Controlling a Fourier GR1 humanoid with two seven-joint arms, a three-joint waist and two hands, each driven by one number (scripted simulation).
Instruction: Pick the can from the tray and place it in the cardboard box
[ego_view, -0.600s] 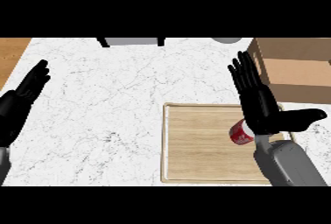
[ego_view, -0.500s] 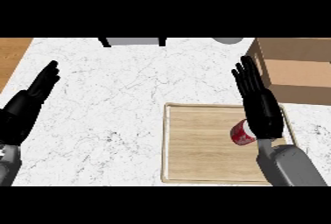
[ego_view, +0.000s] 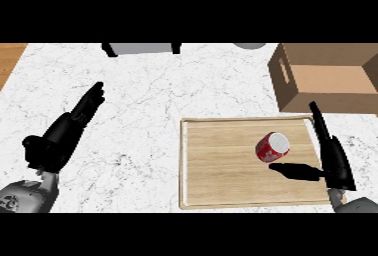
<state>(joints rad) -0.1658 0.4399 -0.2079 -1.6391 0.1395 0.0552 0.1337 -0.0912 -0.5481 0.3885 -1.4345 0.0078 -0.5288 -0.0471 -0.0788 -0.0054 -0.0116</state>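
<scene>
A red can (ego_view: 272, 147) with a pale end stands upright on the wooden tray (ego_view: 221, 170), right of the tray's middle. My right hand (ego_view: 331, 156) stands edge-on just right of the can, fingers straight and pointing away, thumb stretched left below the can; no contact shows. The open cardboard box (ego_view: 328, 76) sits at the back right, beyond the tray. My left hand (ego_view: 66, 132) rests open over the marble counter at the left, far from the can.
A grey object on black feet (ego_view: 142, 48) stands at the counter's far edge, and a grey round thing (ego_view: 249, 45) shows beside it at the top. White marble counter (ego_view: 148, 100) spreads between the hands. A wooden strip (ego_view: 9, 60) borders the far left.
My right hand has turned edge-on and shifted right, uncovering the can, thumb now under it. My left hand has moved inward from the left edge and tilted.
</scene>
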